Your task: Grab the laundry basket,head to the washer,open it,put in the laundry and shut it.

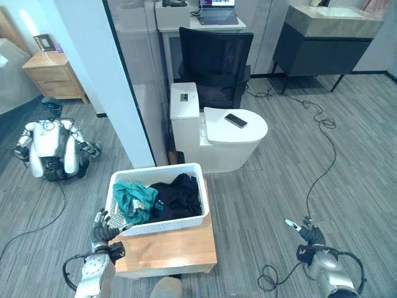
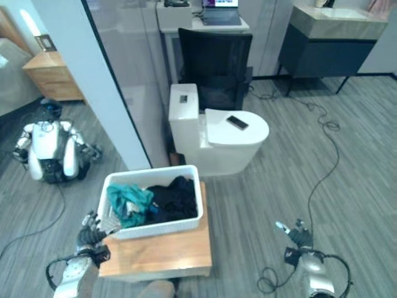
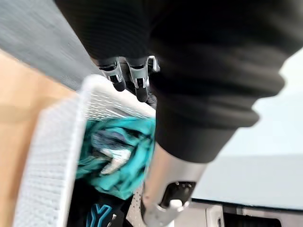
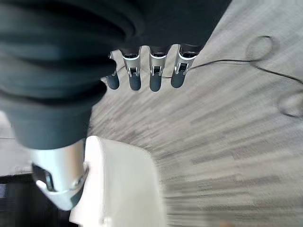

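A white mesh laundry basket [image 1: 186, 221] stands on a low wooden table [image 1: 167, 251], holding a teal garment [image 1: 133, 200] and black clothes [image 1: 180, 195]. My left hand [image 1: 103, 229] is at the basket's near left corner, open with fingers spread, its thumb above the rim. In the left wrist view the fingers [image 3: 128, 78] reach just past the basket rim [image 3: 49, 156] and the thumb [image 3: 165, 189] hangs over the teal garment [image 3: 120, 158]. My right hand [image 1: 309, 234] is open high over the floor to the right, well apart from the basket, its fingers [image 4: 142, 75] straight.
A white toilet [image 1: 217, 139] with a phone [image 1: 236, 120] on its lid stands just behind the basket, a black chair [image 1: 215, 62] and desk beyond. A white partition [image 1: 111, 81] rises at the left, another robot [image 1: 53, 149] sits on the floor, and a cable [image 1: 319, 167] trails at the right.
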Robot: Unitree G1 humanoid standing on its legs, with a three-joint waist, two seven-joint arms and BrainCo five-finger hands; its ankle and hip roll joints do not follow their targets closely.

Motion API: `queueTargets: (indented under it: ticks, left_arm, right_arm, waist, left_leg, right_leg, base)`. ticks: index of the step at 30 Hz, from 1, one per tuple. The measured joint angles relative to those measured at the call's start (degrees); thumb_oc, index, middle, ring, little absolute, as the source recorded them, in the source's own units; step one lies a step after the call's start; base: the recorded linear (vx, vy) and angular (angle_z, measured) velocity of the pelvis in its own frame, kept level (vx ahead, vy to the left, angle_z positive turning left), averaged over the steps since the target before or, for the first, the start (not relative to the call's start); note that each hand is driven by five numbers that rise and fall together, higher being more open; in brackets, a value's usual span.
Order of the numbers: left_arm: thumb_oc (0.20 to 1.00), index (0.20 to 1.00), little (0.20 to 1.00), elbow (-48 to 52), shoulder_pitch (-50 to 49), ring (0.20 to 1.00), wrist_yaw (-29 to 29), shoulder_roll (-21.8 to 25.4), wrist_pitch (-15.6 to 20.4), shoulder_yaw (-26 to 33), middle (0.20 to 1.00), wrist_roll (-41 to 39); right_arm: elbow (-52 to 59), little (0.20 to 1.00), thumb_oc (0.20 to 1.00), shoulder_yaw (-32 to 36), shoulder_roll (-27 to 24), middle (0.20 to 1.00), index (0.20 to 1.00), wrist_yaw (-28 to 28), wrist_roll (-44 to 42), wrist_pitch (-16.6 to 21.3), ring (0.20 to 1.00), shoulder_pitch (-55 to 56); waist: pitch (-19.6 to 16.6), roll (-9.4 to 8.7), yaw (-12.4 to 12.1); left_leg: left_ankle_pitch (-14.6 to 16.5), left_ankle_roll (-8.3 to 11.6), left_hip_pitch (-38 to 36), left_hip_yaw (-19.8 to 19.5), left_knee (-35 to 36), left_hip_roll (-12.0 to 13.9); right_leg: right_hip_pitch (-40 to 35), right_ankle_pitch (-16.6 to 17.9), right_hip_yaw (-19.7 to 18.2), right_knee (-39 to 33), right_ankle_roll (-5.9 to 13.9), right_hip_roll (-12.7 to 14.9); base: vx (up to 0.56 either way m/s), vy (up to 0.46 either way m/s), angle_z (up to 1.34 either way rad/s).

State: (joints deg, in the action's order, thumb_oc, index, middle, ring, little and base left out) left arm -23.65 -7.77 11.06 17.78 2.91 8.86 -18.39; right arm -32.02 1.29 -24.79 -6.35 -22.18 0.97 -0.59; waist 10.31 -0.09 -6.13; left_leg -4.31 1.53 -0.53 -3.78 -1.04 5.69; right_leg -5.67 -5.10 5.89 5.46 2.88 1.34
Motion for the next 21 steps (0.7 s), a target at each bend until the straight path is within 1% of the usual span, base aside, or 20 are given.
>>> queueTargets:
  ticks: [1, 2, 3, 6, 9, 11, 13, 14, 15, 16, 18, 20, 21]
  left_arm:
    - [1.000, 1.000, 1.000, 0.3, 0.0, 1.000, -0.1, 0.7, -0.2, 0.0, 1.000, 0.9]
    - [1.000, 1.000, 1.000, 1.8, -1.1, 1.000, -0.1, 0.8, -0.9, 0.0, 1.000, 1.6]
    - [1.000, 1.000, 1.000, 2.6, -1.9, 1.000, -0.1, 0.8, -1.1, 0.0, 1.000, 2.0]
    - [1.000, 1.000, 1.000, 5.1, -3.9, 1.000, -0.1, 0.8, -2.6, 0.0, 1.000, 5.8]
    - [1.000, 1.000, 1.000, 6.9, -5.5, 1.000, -0.1, 1.0, -3.9, 0.1, 1.000, 6.4]
    - [1.000, 1.000, 1.000, 7.4, -5.8, 1.000, 0.0, 2.1, -4.5, 0.1, 1.000, 8.1]
    - [1.000, 1.000, 1.000, 7.4, -5.7, 1.000, 0.0, 3.2, -4.7, 0.2, 1.000, 8.3]
    - [1.000, 1.000, 1.000, 7.4, -5.5, 1.000, 0.0, 3.8, -4.8, 0.2, 1.000, 8.3]
    - [1.000, 1.000, 1.000, 7.2, -4.1, 1.000, 0.1, 5.9, -5.5, 0.2, 1.000, 8.2]
    - [1.000, 1.000, 1.000, 6.2, -2.2, 1.000, 0.1, 8.2, -5.8, -0.6, 1.000, 8.2]
    - [1.000, 1.000, 1.000, 5.7, 2.7, 1.000, 0.4, 10.6, -6.2, -0.4, 1.000, 8.1]
    - [1.000, 1.000, 1.000, 2.1, 9.4, 1.000, 0.9, 16.6, -7.0, -2.2, 1.000, 7.5]
    - [1.000, 1.000, 1.000, -2.1, 17.5, 1.000, 2.3, 21.6, -7.2, -2.7, 1.000, 7.4]
  right_arm:
    - [0.2, 1.000, 1.000, -0.1, 0.0, 1.000, 1.000, 0.2, 0.2, -0.3, 1.000, 0.2]
    - [0.2, 1.000, 1.000, -0.2, -0.5, 1.000, 1.000, 0.2, 0.6, -1.3, 1.000, 0.0]
    - [0.3, 1.000, 1.000, -0.4, -0.5, 1.000, 1.000, 0.3, 0.6, -1.4, 1.000, 0.0]
    - [0.6, 1.000, 1.000, -1.2, -0.5, 1.000, 1.000, 0.5, 0.5, -2.1, 1.000, -2.1]
    - [0.7, 1.000, 1.000, -3.7, -0.5, 1.000, 1.000, 1.5, -0.1, -2.5, 1.000, -5.8]
    - [1.1, 1.000, 1.000, -5.7, -0.5, 1.000, 1.000, 1.9, -1.5, -3.2, 1.000, -8.8]
    - [1.2, 1.000, 1.000, -7.4, -0.5, 1.000, 1.000, 2.2, -2.1, -3.6, 1.000, -10.9]
    - [1.2, 1.000, 1.000, -8.0, -0.4, 1.000, 1.000, 2.5, -3.0, -3.7, 1.000, -11.9]
    - [0.2, 1.000, 1.000, -10.2, 0.0, 1.000, 1.000, 2.5, -5.0, -4.0, 1.000, -15.8]
    - [-1.0, 1.000, 1.000, -12.6, 0.0, 1.000, 1.000, 2.5, -6.4, -4.3, 1.000, -19.6]
    - [-1.6, 1.000, 1.000, -13.9, 0.3, 1.000, 1.000, 2.8, -7.9, -4.5, 1.000, -24.1]
    - [-5.1, 1.000, 1.000, -18.5, -0.1, 1.000, 1.000, 2.7, -9.0, -5.1, 1.000, -30.9]
    - [-7.0, 1.000, 1.000, -20.5, 0.1, 1.000, 1.000, 2.6, -9.3, -5.3, 1.000, -36.7]
  waist:
    - [0.0, -0.88, 0.1]
    - [0.0, -1.07, -0.1]
    - [-0.1, -1.02, -0.3]
    - [0.0, -1.03, -1.7]
    - [0.0, -1.00, -3.4]
    - [0.1, -1.14, -4.4]
    - [0.2, -1.28, -4.9]
    - [0.2, -1.36, -5.4]
    - [0.7, -1.74, -5.8]
    - [1.4, -2.04, -5.7]
    - [3.3, -2.22, -6.0]
    - [4.9, -2.56, -6.0]
    - [7.2, -2.72, -6.0]
  left_leg:
    - [-0.1, 0.22, -0.2, -0.1, 0.0, 0.2]
    - [0.5, 0.99, -1.5, -0.1, 0.6, 0.6]
    - [0.8, 1.46, -1.7, -0.1, 0.6, 0.7]
    - [1.1, 1.92, -1.3, 0.0, 0.7, 0.6]
    - [1.6, 2.64, -1.3, 0.0, 1.0, 0.6]
    - [1.7, 2.78, -1.1, 0.1, 1.6, 0.5]
    - [2.2, 3.50, -0.8, 0.3, 1.7, 0.6]
    - [2.2, 3.56, -0.3, 0.3, 1.5, 0.4]
    - [1.9, 3.77, 1.3, 0.4, 1.0, 0.3]
    - [1.6, 4.11, 3.0, 0.0, 0.4, 0.4]
    - [0.7, 4.16, 4.6, -0.2, 0.1, 0.4]
    - [0.0, 4.48, 6.9, -0.6, -0.4, 0.6]
    - [-0.8, 4.89, 9.0, -1.3, -0.8, 1.0]
  right_leg:
    - [-1.5, 0.8, 0.7, -2.3, -0.53, 0.3]
    - [-3.5, 1.2, 0.7, -4.2, -0.65, -0.2]
    - [-4.1, 1.2, 0.7, -4.7, -0.67, -0.3]
    - [-4.1, 1.5, 0.7, -5.9, -0.60, -0.2]
    - [-4.3, 2.1, 0.4, -7.2, -0.48, -0.2]
    - [-4.1, 2.5, 0.4, -8.0, -0.32, -0.2]
    - [-3.8, 2.6, 0.3, -8.2, -0.26, -0.2]
    - [-3.4, 3.0, 0.3, -8.4, -0.19, -0.1]
    - [-1.9, 3.6, 0.2, -8.4, -0.03, -0.1]
    - [-0.7, 3.9, 0.2, -8.4, -0.14, -0.3]
    - [0.4, 5.1, 0.4, -8.6, 0.01, -0.5]
    - [2.8, 5.3, 0.8, -7.9, 0.01, -0.8]
    - [4.5, 5.8, 1.0, -7.6, 0.00, -1.3]
  base:
    - [0.11, 0.143, 0.01]
    - [0.05, 0.082, 0.10]
    - [0.03, 0.067, 0.02]
    - [0.02, 0.054, -0.01]
    - [0.01, 0.025, -0.02]
    - [-0.03, 0.010, 0.03]
    - [-0.07, 0.002, 0.03]
    - [-0.12, -0.007, -0.02]
    - [-0.17, -0.017, -0.02]
    - [-0.15, -0.015, -0.04]
    - [-0.19, -0.032, 0.09]
    - [-0.18, -0.036, 0.11]
    - [-0.20, -0.042, 0.12]
